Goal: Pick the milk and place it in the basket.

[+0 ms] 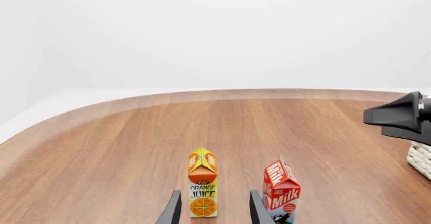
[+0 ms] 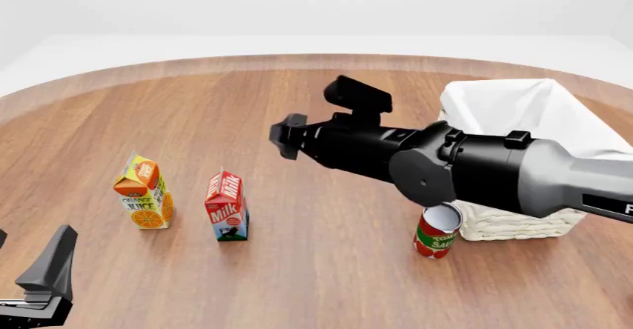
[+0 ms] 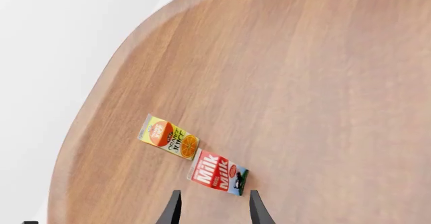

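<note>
The milk (image 2: 227, 207) stands upright on the wooden table, red top over blue and white. It also shows in the right wrist view (image 3: 217, 173) and the left wrist view (image 1: 281, 191). The white wicker basket (image 2: 514, 221) stands at the right. My right gripper (image 3: 214, 211) is open and empty, hovering above the table behind the milk, with the milk just ahead of its fingertips in its wrist view. My left gripper (image 1: 214, 211) is open and empty, low at the near left, facing the juice carton with the milk off to the right.
An orange-and-yellow juice carton (image 2: 144, 193) stands just left of the milk. A red tomato can (image 2: 436, 230) stands against the basket's near left corner. The right arm (image 2: 465, 166) spans the middle of the table. The table's curved far edge (image 2: 296, 58) runs behind.
</note>
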